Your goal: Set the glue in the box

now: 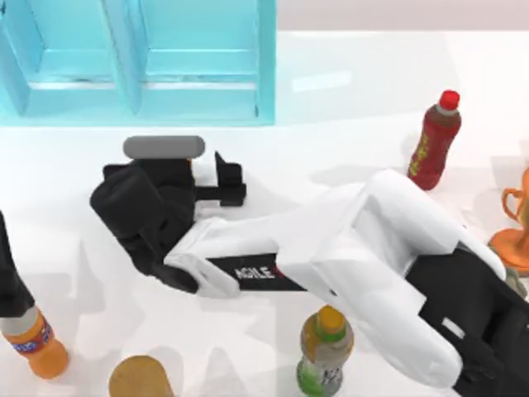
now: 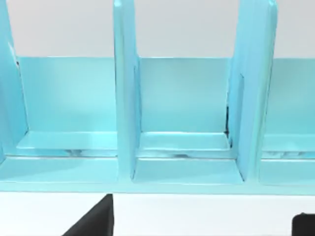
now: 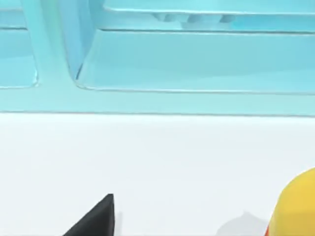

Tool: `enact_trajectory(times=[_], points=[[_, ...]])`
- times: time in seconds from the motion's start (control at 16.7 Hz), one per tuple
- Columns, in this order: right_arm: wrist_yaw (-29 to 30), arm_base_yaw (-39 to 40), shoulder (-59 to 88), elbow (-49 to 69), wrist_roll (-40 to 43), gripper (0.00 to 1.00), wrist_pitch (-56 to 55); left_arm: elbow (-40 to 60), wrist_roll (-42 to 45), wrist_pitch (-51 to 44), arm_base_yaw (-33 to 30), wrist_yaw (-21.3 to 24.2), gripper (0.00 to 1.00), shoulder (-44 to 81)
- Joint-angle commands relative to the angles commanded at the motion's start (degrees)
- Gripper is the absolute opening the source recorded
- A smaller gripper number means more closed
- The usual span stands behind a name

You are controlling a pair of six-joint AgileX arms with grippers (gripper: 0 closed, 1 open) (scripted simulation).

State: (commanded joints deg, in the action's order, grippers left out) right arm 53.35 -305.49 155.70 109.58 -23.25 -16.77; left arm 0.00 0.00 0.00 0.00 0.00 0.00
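Note:
The turquoise box (image 1: 198, 103) with inner dividers stands at the back left of the table; its compartments face both wrist cameras (image 2: 184, 167) (image 3: 197, 64). My right arm reaches across the table, and its gripper (image 1: 178, 178) hovers just in front of the box, open. In the right wrist view one black fingertip (image 3: 98, 216) shows, and a rounded yellow body, the glue (image 3: 298, 206), sits beside the gripper (image 3: 202, 221) on the white table. From above, the gripper hides the glue. My left gripper (image 2: 199, 221) is open and empty, facing the box.
A red-capped dark red bottle (image 1: 434, 141) stands at the back right, with an orange cup (image 1: 514, 223) at the right edge. An orange-capped green bottle (image 1: 325, 351), a tan round object (image 1: 140, 378) and an orange bottle (image 1: 37, 341) line the front. The left arm (image 1: 8, 269) is parked at the left edge.

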Motion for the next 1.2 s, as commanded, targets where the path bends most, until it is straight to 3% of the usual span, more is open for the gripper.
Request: enact_trajectory(times=[0.72, 1.2], points=[[0.0, 0.0, 0.0, 0.0, 0.0, 0.02, 0.0, 0.0, 0.0, 0.0, 0.0, 0.0, 1.0, 0.0], [0.0, 0.0, 0.0, 0.0, 0.0, 0.0, 0.0, 0.0, 0.0, 0.0, 0.0, 0.0, 1.0, 0.0]])
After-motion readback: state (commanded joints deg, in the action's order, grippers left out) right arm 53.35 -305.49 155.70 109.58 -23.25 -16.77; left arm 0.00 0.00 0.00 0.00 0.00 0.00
